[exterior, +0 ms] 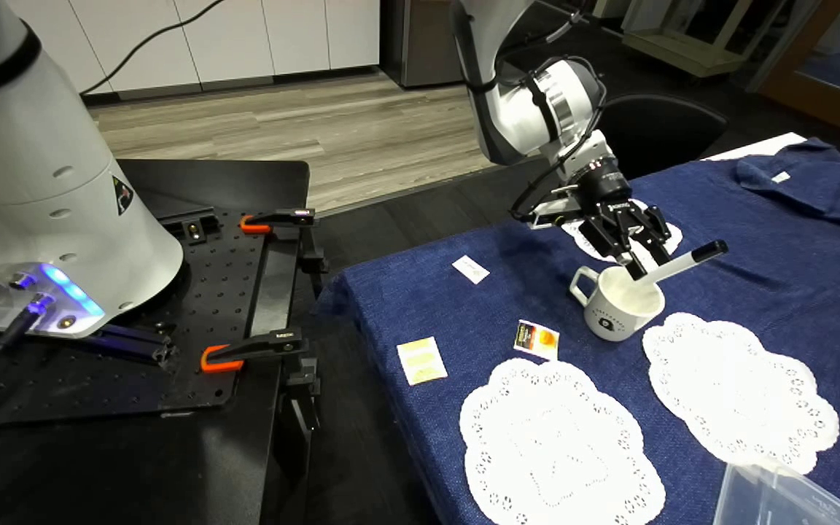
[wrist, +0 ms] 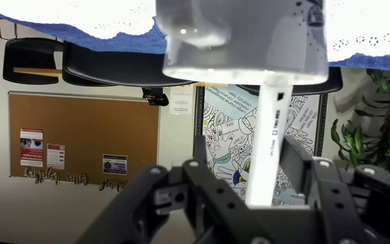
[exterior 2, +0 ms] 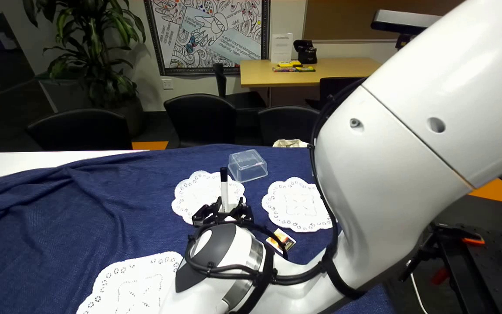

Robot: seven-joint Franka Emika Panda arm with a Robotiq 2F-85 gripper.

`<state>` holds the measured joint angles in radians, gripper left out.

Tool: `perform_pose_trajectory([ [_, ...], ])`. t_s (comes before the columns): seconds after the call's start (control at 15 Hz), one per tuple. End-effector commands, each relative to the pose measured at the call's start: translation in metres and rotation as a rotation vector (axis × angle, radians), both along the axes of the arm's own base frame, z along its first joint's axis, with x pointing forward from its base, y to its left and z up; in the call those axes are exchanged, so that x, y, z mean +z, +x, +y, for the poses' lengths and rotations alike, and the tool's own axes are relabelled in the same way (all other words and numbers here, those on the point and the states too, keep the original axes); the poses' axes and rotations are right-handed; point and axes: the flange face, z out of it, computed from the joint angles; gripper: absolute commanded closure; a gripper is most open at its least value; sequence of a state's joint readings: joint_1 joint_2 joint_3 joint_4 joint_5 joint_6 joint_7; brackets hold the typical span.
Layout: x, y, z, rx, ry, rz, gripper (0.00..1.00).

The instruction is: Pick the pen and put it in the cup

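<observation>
The white cup (exterior: 613,310) stands upright on the blue cloth, its handle to the left in an exterior view. In the upside-down wrist view the cup (wrist: 245,34) is at the top. The white pen (exterior: 671,270) with a black end leans in the cup, its black end sticking out past the rim. The pen also shows in an exterior view (exterior 2: 224,192) and the wrist view (wrist: 266,142). My gripper (wrist: 244,142) is open around the pen. The pen is close to the right finger and apart from the left one; contact is unclear. The gripper (exterior: 650,264) is just above the cup.
White lace doilies (exterior: 558,445) (exterior: 741,386) lie near the cup, and another (exterior 2: 133,283) lies under the arm. Small packets (exterior: 422,360) (exterior: 537,340) (exterior: 471,269) lie on the blue cloth (exterior: 449,306). A clear plastic box (exterior 2: 247,165) stands beyond the doilies.
</observation>
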<state>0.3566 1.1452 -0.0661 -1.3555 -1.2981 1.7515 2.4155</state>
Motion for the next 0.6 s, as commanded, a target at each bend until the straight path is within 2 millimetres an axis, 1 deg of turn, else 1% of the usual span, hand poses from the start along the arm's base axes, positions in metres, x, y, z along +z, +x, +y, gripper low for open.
perform_pose_trajectory([
  [0.0, 0.0049, 0.0068, -0.0024, -0.019, 0.007, -0.033, 0.10],
  [0.07, 0.0053, 0.0072, -0.0028, -0.020, 0.007, -0.034, 0.03],
  [0.13, 0.0056, 0.0077, -0.0034, -0.021, 0.007, -0.035, 0.00],
  [0.4, 0.0061, 0.0081, -0.0058, -0.026, 0.007, -0.037, 0.00],
  [0.53, 0.0097, 0.0070, -0.0051, -0.026, 0.003, -0.047, 0.00],
])
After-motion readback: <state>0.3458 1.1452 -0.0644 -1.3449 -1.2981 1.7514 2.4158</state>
